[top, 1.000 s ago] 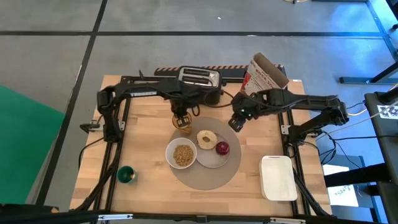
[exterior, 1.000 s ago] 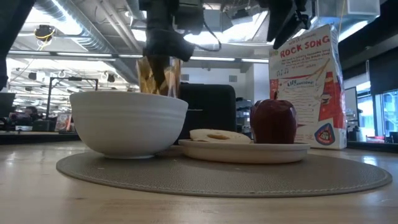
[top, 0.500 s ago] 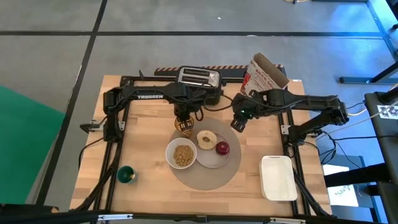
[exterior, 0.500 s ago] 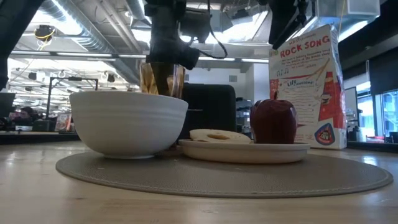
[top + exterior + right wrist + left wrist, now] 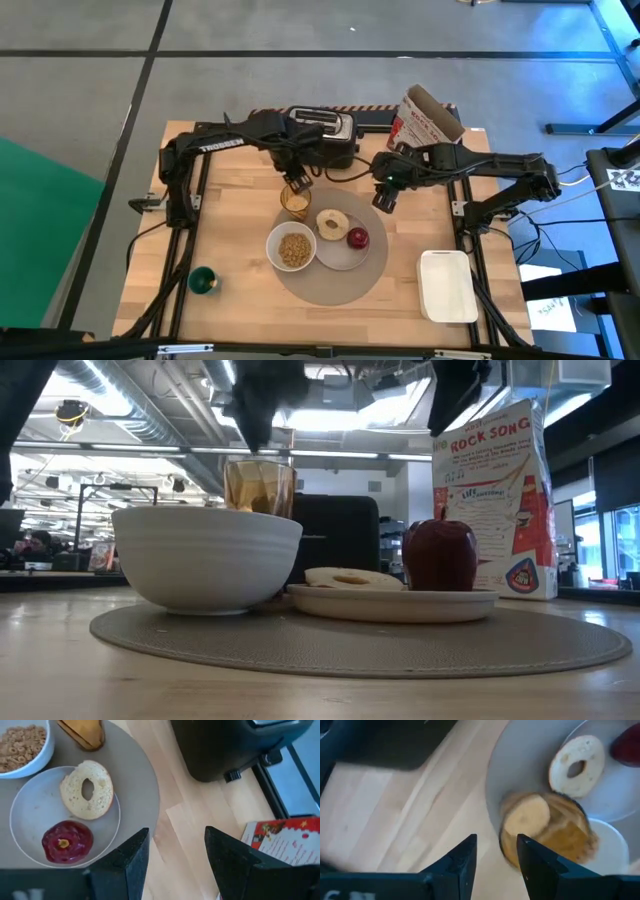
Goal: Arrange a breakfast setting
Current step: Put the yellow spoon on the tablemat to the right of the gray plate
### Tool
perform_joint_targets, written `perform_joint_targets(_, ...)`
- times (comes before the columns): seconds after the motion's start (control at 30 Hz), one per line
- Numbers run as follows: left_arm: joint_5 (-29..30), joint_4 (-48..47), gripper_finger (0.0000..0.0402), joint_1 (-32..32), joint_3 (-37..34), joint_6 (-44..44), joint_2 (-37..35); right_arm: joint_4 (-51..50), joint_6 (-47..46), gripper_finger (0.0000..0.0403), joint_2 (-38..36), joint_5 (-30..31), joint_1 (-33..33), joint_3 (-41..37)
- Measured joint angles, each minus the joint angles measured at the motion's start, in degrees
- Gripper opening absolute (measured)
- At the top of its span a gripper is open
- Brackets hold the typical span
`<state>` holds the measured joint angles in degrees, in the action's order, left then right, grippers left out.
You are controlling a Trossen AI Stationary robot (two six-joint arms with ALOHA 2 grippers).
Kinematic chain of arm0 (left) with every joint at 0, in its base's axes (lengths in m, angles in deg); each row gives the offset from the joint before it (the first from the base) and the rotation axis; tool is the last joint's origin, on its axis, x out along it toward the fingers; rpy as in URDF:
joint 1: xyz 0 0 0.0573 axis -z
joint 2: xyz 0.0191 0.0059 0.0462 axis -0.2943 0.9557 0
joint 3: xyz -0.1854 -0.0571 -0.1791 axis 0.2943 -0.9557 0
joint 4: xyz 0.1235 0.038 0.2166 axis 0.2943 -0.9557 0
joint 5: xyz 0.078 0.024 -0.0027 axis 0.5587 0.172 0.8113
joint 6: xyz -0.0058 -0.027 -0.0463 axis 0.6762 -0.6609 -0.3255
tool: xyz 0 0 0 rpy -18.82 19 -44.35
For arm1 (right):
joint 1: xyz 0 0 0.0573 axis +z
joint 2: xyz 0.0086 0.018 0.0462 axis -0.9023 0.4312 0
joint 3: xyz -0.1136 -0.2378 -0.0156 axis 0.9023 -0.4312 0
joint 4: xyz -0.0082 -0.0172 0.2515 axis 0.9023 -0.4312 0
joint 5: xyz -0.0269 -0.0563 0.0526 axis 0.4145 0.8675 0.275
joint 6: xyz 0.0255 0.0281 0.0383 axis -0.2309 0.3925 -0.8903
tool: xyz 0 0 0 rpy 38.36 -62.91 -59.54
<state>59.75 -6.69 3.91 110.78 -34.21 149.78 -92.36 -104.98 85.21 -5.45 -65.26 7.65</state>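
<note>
- The amber tumbler (image 5: 294, 201) stands upright on the far edge of the round grey placemat (image 5: 330, 282), just behind the white bowl (image 5: 291, 248); from table height it shows over the bowl's rim (image 5: 259, 487).
- The left gripper (image 5: 298, 180) hovers just above and behind the tumbler, clear of the glass. Its fingers (image 5: 462, 865) stand apart and hold nothing.
- The bowl, filled with cereal, sits on the mat's left part, touching or nearly touching the white plate (image 5: 344, 258) beside it.
- On the plate lie a bagel (image 5: 332, 223) and, just to its right, a red apple (image 5: 358, 238); the two are close together, whether touching I cannot tell.
- The right gripper (image 5: 384, 199) hangs over the mat's far right edge, near the plate; its fingers (image 5: 127, 862) are partly open with nothing between them.
- Behind the mat stand a toaster (image 5: 322, 128) and, to its right, a cereal box (image 5: 428, 122).
- A small green cup (image 5: 203, 281) sits near the table's front left, well apart from the mat.
- A white rectangular tray (image 5: 447, 286) lies at the front right.
</note>
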Motion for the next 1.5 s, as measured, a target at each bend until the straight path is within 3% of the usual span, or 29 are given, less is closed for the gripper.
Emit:
perform_joint_targets(0.23, 1.2, -2.2, 0.0133, 8.6, 3.1, -17.5, -8.8, 5.4, 5.2, 0.0182, 0.0, -1.8, 0.0, -0.2)
perform_joint_targets(0.4, 1.6, -1.9, 0.0133, 18.5, -1.5, -34.3, -15.7, 12.6, 7.8, 0.0182, 0.0, -5.7, 0.0, -0.2)
perform_joint_targets(0.57, -5.1, -2.2, 0.0133, 27.2, -10.2, -43.8, -19.8, 18.0, 7.7, 0.0182, 0.0, -8.3, 0.0, -0.2)
perform_joint_targets(0.7, -11.5, -2.2, 0.0133, 31.7, -18.5, -44.7, -21.4, 20.2, 4.4, 0.0182, 0.0, -8.3, 0.0, -0.2)
perform_joint_targets(0.97, -24.6, 2.0, 0.0133, 34.8, -33.9, -40.4, -24.9, 20.9, -8.8, 0.0182, 0.7, -7.5, 0.1, -0.2)
perform_joint_targets(1.13, -23.5, 10.7, 0.0140, 36.9, -40.3, -33.1, -29.2, 20.2, -14.5, 0.0182, 1.8, -4.8, 3.3, -0.2)
perform_joint_targets(1.3, -17.8, 11.3, 0.0145, 37.0, -43.0, -25.6, -36.3, 20.7, -19.3, 0.0182, 3.6, -2.6, 7.0, -0.2)
perform_joint_targets(1.5, -16.0, 18.7, 0.0145, 36.9, -51.6, -34.2, -47.4, 21.5, -26.0, 0.0182, 6.1, -0.2, 9.9, -0.2)
